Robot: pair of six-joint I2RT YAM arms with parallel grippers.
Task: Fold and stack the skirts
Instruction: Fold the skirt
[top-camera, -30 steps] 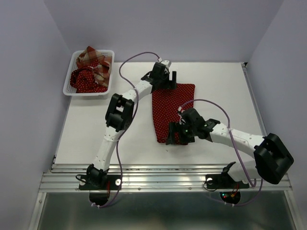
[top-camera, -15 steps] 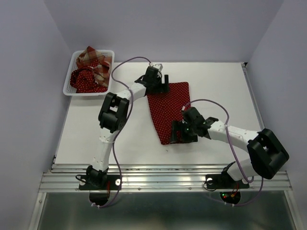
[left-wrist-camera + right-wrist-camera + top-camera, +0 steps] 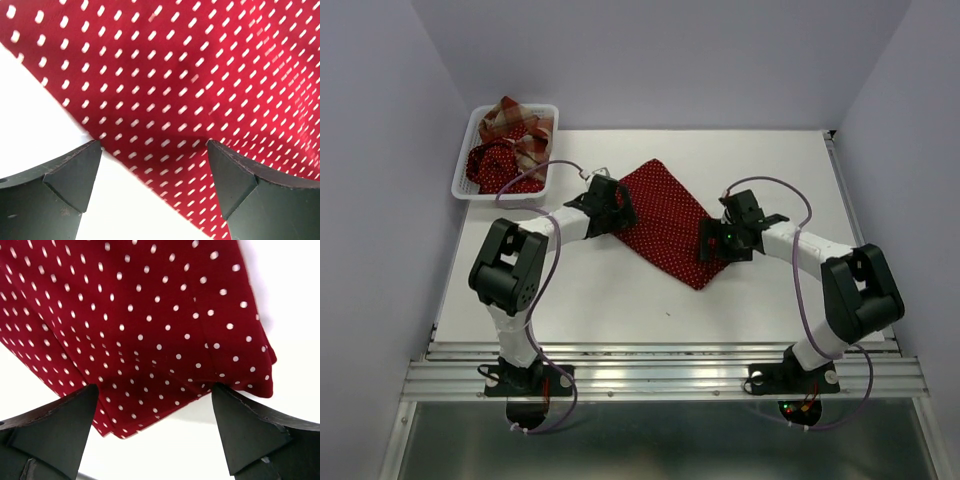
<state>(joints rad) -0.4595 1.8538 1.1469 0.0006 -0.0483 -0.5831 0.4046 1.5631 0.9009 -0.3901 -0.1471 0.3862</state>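
**Figure: Both grippers released at the edges of one skirt on the table**

A dotted skirt [image 3: 665, 215], dark red with small white dots, lies flat on the white table [image 3: 570, 290]. In the top view it runs diagonally, with one corner toward the far side and the other toward the near right. It is the only skirt on the table and lies well apart from the basket [image 3: 462, 170] in the far left corner.

The left gripper [image 3: 618, 208] sits low at the skirt's left edge. In its wrist view the jaws stand wide apart, and the cloth edge crosses the gap between them. One jaw is over bare table and the other over the cloth. Nothing is clenched.

The right gripper [image 3: 708, 244] sits at the skirt's right edge, near the near corner. In its wrist view the jaws are likewise spread wide. The skirt's layered edge lies just beyond their tips, and white table shows in the gap. It grasps nothing.

The basket holds a plaid skirt [image 3: 510, 122] in red and cream, bunched toward the far end. A second dotted skirt [image 3: 498, 172] is crumpled at the near end, touching the plaid one.
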